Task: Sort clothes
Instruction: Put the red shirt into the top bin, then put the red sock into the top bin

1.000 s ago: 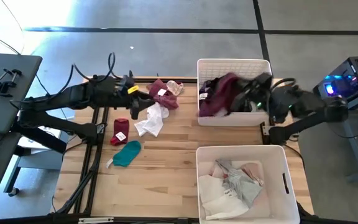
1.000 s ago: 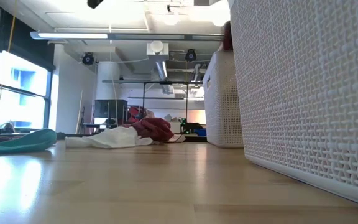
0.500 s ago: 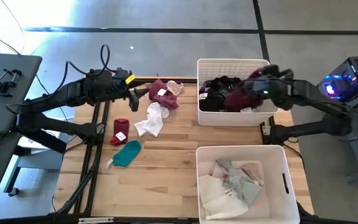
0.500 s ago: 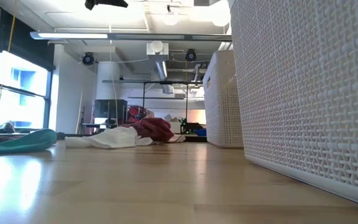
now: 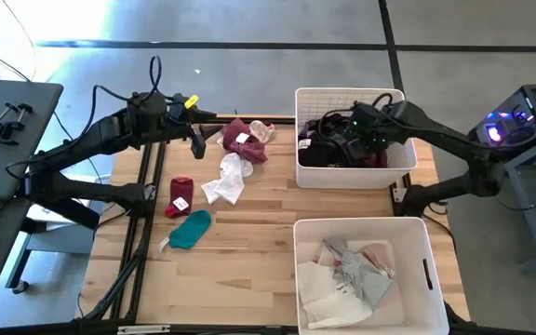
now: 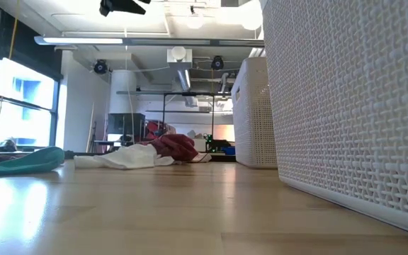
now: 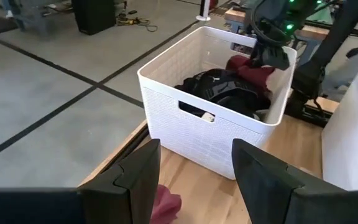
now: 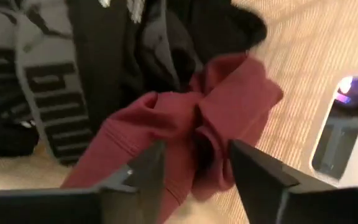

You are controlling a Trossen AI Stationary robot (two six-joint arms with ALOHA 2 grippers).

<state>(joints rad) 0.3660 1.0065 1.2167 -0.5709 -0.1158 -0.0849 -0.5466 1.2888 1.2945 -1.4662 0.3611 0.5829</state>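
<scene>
From above, the far white bin serves as the landmark. The right gripper hangs over its inside, above a heap of black and maroon clothes. The left gripper hovers well to the left of that bin, over the table's far edge, beside a maroon garment with a white tag. Nearer than that lie a white garment, a red rolled piece and a teal one. The near white bin, in front of the far one, holds grey and white clothes.

At table height, the teal garment, the white one and the maroon one lie left of the far bin.

The left wrist camera looks past spread, empty fingers at the far bin, with the right gripper above its dark load.

The right wrist camera shows parted fingers directly over a maroon garment lying on black fabric; nothing is clamped.

The drop into the far bin looks done. Next, I judge, the right arm should lift clear while the left descends on the tagged maroon piece.
</scene>
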